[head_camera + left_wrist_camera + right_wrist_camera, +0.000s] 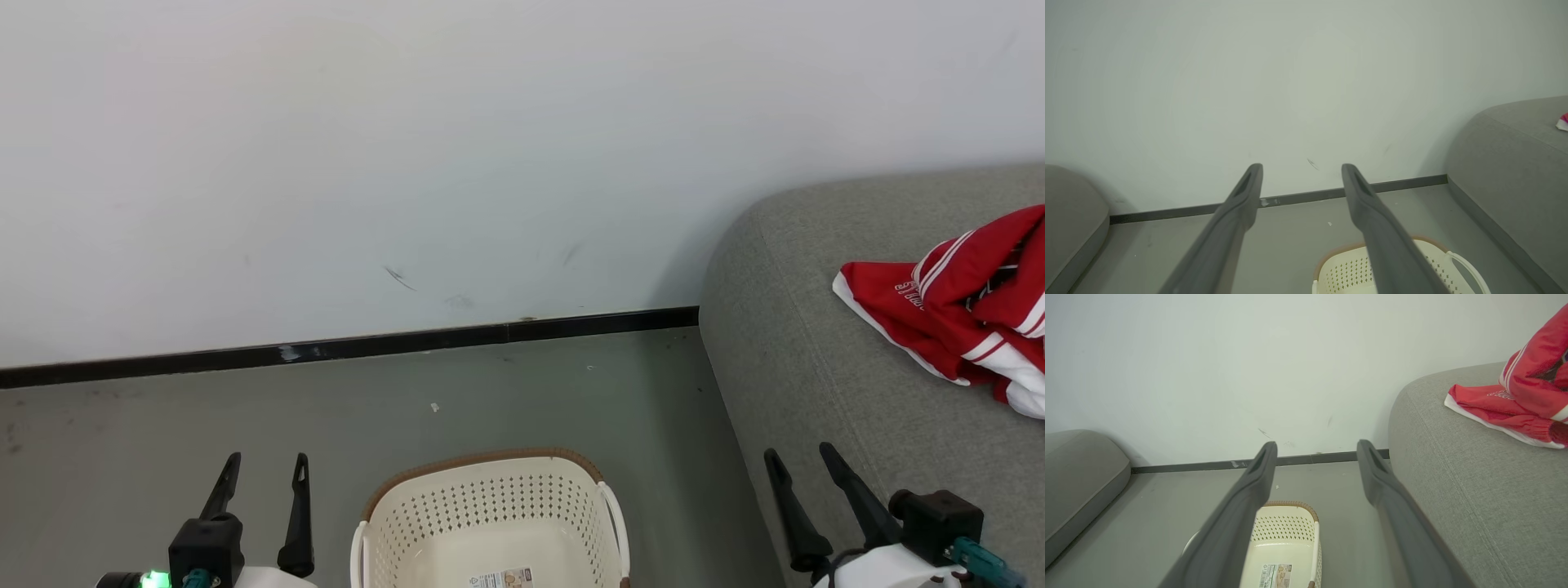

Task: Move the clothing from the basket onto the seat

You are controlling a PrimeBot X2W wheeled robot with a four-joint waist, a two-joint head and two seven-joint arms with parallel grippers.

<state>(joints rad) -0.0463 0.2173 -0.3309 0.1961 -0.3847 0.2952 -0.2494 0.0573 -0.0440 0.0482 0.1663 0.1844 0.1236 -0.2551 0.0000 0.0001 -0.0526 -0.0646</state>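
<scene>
I see the clothing (955, 318) cut off by the head view's right edge, and its white print is too small to read. The basket (490, 514) runs off the bottom edge. The label (501, 579) on its floor is illegible. In the right wrist view, one finger (1237, 522) of the right hand (1317, 447) hides the basket's left side.

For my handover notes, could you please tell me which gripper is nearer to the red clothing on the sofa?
Right. The right gripper is beside the sofa, short of the clothing; the left gripper is on the far side of the basket.
</scene>
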